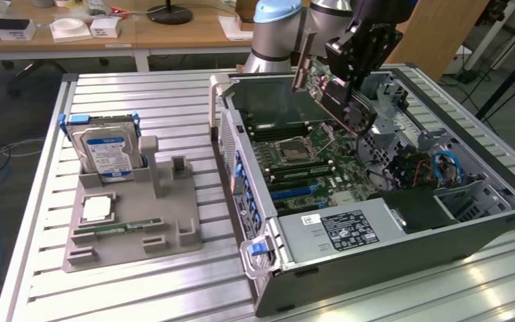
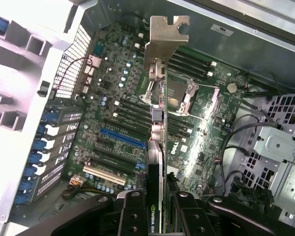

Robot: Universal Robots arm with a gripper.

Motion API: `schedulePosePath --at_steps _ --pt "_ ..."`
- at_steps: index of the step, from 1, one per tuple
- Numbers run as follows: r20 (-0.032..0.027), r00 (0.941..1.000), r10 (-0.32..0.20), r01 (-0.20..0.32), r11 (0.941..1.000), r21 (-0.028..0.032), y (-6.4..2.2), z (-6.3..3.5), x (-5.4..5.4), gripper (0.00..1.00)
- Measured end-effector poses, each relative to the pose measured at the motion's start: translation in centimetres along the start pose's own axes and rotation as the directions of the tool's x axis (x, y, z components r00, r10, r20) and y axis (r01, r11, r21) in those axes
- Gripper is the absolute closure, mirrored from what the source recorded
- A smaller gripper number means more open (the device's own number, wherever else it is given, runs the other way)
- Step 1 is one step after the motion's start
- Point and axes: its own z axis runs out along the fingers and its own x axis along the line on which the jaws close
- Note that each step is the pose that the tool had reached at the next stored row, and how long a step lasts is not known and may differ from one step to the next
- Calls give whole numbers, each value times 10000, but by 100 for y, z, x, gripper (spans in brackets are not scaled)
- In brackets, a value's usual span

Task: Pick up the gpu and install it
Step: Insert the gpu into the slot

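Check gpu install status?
Done: pick-up; the end effector grips the gpu. In hand: the card hangs tilted above the motherboard in the open case. Left: seating; it touches no slot, and the blue slot is bare.

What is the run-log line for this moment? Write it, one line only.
fingers: shut on gpu | gpu: held tilted above motherboard, over open computer case | seated: not yet
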Motion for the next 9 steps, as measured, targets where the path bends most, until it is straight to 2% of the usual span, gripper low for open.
schedulePosePath --at_steps 9 --pt "-4 9993 -364 364 9993 -5 0 0 0 74"
